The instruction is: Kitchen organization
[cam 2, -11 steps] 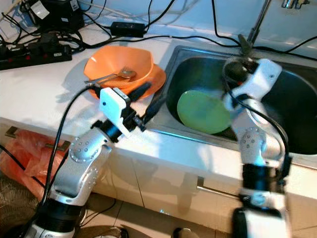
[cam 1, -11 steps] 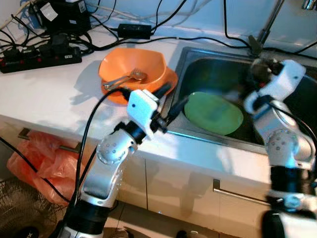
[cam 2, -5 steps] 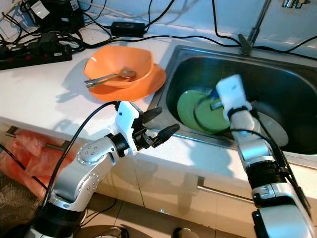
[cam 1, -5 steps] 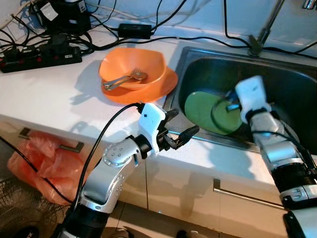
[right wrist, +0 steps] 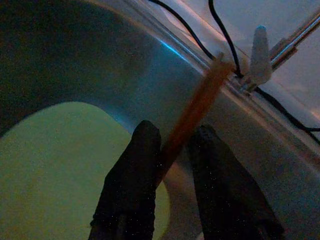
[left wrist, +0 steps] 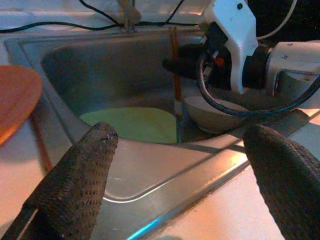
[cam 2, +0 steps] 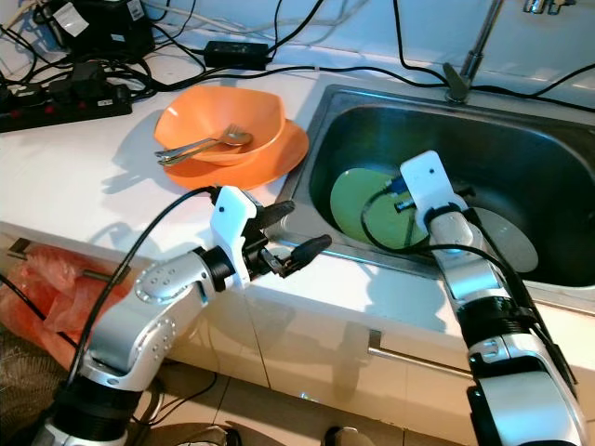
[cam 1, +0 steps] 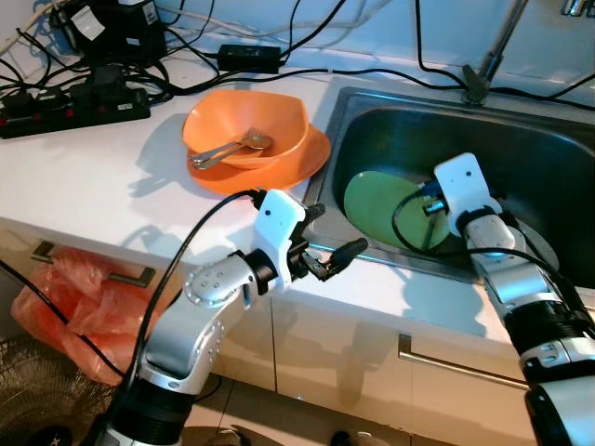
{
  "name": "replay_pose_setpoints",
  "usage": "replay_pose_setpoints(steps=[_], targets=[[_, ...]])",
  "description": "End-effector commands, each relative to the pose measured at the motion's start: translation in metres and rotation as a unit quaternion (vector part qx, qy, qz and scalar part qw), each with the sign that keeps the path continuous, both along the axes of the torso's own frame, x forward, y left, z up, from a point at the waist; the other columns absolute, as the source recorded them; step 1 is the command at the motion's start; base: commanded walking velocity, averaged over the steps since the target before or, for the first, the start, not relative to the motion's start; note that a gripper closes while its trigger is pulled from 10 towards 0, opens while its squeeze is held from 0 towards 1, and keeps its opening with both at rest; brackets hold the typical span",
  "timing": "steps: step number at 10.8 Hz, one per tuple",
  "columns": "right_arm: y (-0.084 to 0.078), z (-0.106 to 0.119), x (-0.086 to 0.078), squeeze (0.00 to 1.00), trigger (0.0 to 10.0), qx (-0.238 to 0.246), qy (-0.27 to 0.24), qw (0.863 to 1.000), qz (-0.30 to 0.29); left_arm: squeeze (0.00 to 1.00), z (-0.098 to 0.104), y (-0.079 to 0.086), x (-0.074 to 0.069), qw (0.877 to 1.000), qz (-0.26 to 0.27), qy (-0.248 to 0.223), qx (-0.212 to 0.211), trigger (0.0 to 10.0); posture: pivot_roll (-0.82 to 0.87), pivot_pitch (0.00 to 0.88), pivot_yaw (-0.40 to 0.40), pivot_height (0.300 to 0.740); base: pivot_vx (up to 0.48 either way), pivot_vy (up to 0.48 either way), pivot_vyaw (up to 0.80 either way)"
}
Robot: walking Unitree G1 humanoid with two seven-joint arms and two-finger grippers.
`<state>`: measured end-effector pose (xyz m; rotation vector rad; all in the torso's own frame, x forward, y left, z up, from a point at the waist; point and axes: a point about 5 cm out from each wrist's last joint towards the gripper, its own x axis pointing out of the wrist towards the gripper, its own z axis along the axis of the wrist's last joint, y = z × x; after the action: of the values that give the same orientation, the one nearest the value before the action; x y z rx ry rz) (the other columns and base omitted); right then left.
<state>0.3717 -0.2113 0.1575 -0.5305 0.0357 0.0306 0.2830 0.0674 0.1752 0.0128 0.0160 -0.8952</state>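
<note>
My right gripper (right wrist: 175, 136) is down in the steel sink (cam 1: 548, 153), shut on a pair of orange-brown chopsticks (right wrist: 197, 105) that stand nearly upright (left wrist: 175, 65) over a green plate (cam 1: 376, 209) lying on the sink's floor. Its white wrist (cam 1: 460, 186) covers the fingers in the head views. My left gripper (cam 2: 302, 226) is open and holds nothing, hovering over the counter's front edge by the sink's front-left corner. An orange bowl (cam 1: 246, 125) holding a fork and spoon (cam 1: 228, 149) sits on an orange plate (cam 1: 311, 158) on the counter.
A pale bowl (left wrist: 210, 112) rests in the sink beside the green plate. The tap (cam 1: 497, 46) rises behind the sink. A power strip (cam 1: 74, 100), adapters and cables crowd the counter's back left. An orange plastic bag (cam 1: 70, 297) hangs below the counter.
My right arm has come down from the sink's back wall to just over the green plate. My left gripper has pulled back from the orange plate to the counter's front edge.
</note>
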Motion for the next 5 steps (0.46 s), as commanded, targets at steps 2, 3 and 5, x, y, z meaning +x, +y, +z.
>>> replay_pose_setpoints(steps=[2,3,5], targets=[[0.004,0.009,0.002,1.00,10.0,0.025,-0.018,0.999,0.024,1.00,0.015,0.007,0.003,0.999,0.016,-0.037,0.012,10.0,0.06,0.104,0.010,0.740,0.000,0.000,0.00],[0.006,0.013,0.002,1.00,10.0,0.030,-0.028,0.999,0.032,1.00,0.025,0.011,0.007,0.997,0.038,-0.069,0.022,10.0,0.06,0.101,0.011,0.740,0.000,0.000,0.00],[0.007,0.028,0.003,1.00,10.0,0.083,-0.066,0.994,0.027,1.00,0.044,0.019,0.014,0.989,0.078,-0.126,0.022,10.0,0.07,0.101,0.010,0.740,0.000,0.000,0.00]])
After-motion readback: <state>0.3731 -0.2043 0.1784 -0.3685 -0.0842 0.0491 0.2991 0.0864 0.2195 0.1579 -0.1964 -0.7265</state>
